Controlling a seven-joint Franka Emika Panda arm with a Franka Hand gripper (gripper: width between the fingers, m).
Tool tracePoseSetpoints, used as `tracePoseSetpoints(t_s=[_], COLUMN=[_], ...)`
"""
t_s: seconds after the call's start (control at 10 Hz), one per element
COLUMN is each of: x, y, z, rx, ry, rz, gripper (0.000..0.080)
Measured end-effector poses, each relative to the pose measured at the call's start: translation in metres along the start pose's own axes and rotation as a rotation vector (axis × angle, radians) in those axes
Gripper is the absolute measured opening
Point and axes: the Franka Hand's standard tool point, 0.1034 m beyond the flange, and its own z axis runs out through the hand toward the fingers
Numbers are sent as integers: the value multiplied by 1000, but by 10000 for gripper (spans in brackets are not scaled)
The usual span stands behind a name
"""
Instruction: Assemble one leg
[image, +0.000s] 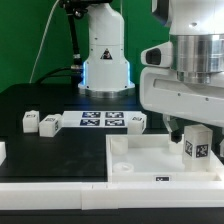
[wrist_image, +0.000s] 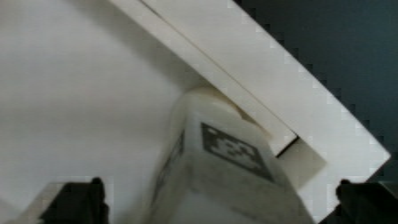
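A white leg (image: 197, 143) with a black-and-white tag stands upright at the near right corner of the large white panel (image: 140, 160). My gripper (image: 195, 132) hangs right above it. In the wrist view the leg (wrist_image: 217, 160) rises between my two dark fingertips (wrist_image: 75, 200), with a gap on each side, so the gripper (wrist_image: 217, 203) is open around it. The panel's raised rim (wrist_image: 267, 70) runs diagonally behind the leg. Three more legs lie on the black table: two at the exterior view's left (image: 30, 122) (image: 50, 122) and one near the middle (image: 137, 120).
The marker board (image: 100, 121) lies flat between the loose legs. The robot's white base (image: 105, 60) stands at the back. A white part (image: 3, 151) shows at the left edge. The table's white front edge (image: 60, 195) runs along the bottom.
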Motion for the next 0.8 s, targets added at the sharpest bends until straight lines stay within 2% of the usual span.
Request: tracePoseSetpoints(t_s=[0.3, 0.8], x=[-1, 1], y=[-1, 0], z=[-1, -1], rx=[1, -30], ry=[-1, 11], rz=[-335, -830], gripper=[649, 649])
